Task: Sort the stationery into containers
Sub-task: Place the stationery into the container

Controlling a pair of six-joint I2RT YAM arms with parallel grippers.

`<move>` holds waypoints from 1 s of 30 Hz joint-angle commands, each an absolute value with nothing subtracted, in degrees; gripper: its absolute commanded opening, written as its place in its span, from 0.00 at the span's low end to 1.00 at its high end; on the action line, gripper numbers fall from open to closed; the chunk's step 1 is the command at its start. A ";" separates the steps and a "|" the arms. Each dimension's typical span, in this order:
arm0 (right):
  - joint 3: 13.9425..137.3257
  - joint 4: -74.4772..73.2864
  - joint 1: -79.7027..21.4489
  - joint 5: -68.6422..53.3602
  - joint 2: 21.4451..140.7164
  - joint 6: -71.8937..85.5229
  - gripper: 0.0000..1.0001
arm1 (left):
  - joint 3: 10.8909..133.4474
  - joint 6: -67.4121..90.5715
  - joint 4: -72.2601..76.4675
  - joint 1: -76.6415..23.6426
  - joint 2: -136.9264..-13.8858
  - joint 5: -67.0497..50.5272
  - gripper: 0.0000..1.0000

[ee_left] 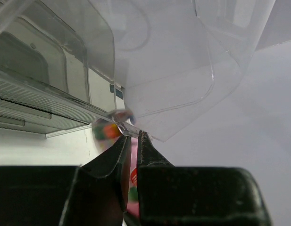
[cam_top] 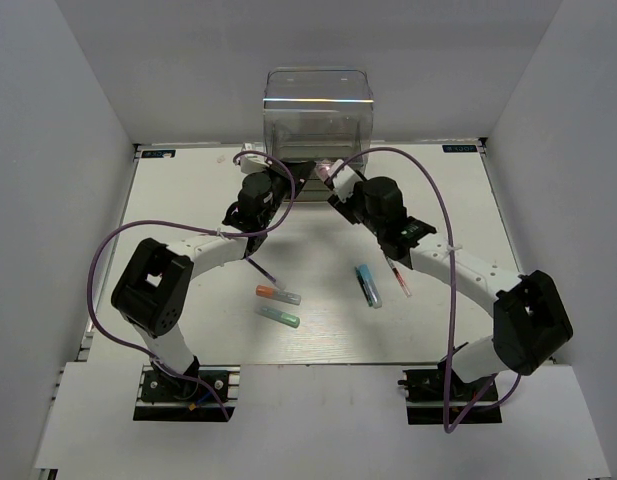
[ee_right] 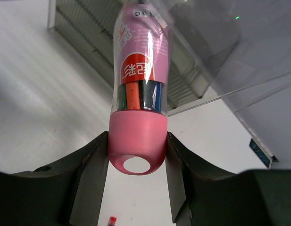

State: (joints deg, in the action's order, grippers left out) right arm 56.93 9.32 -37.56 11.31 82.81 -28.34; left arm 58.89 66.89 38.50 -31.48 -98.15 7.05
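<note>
Tabletop (cam_top: pixel 188 200): white, walled in on three sides; my two bases sit at its near edge.
Clear drawer organiser (cam_top: pixel 318 110): stands at the middle of the far edge, by far the biggest thing here. Both my wrists reach up to its front.
Left claw (ee_left: pixel 133 136): fingers almost together, pinched on a thin clear lip at the organiser's front. I judge it to be a drawer edge, but the clear plastic makes it hard to say which drawer.
Right claw (ee_right: pixel 137 160): clamped on the long clear tube (ee_right: pixel 138 136), one finger on each side of its rounded pink end, held off the table just in front of the organiser.
Light-blue marker (cam_top: pixel 366 285): lies flat right of centre, toward the near edge.
Orange-tipped clear marker (cam_top: pixel 278 293): flat, left of centre.
Green-tipped clear marker (cam_top: pixel 278 316): flat, just nearer than the orange one.
Thin red pen (cam_top: pixel 398 278): flat beside the blue marker, close to my right forearm.
Thin dark pen (cam_top: pixel 258 266): flat beside my left forearm.
Step in hand: first item being delivered, by my reading; six others wait on the table.
Next move: left claw must make or hold an opening; right claw then carries the tube over it and lets go. The risk is my two wrists crowding each other.
</note>
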 commanded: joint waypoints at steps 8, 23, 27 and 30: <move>65.04 19.77 -36.47 17.14 88.14 -36.90 0.00 | 61.44 65.04 39.99 -31.46 -94.39 7.56 0.04; 65.74 30.49 -36.56 22.33 95.71 -50.09 0.00 | 59.86 65.04 39.99 -31.46 -93.34 7.56 0.04; 64.42 35.68 -36.82 24.43 96.85 -55.36 0.00 | 59.33 65.04 39.99 -31.46 -93.34 7.56 0.04; 63.20 39.28 -36.91 24.52 97.29 -61.15 0.00 | 59.33 65.04 39.99 -31.46 -93.34 7.56 0.04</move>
State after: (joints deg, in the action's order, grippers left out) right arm 62.85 27.77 -36.77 22.48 97.69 -53.89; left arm 58.98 66.87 38.22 -31.53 -97.03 7.05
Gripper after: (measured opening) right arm 0.523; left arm 0.190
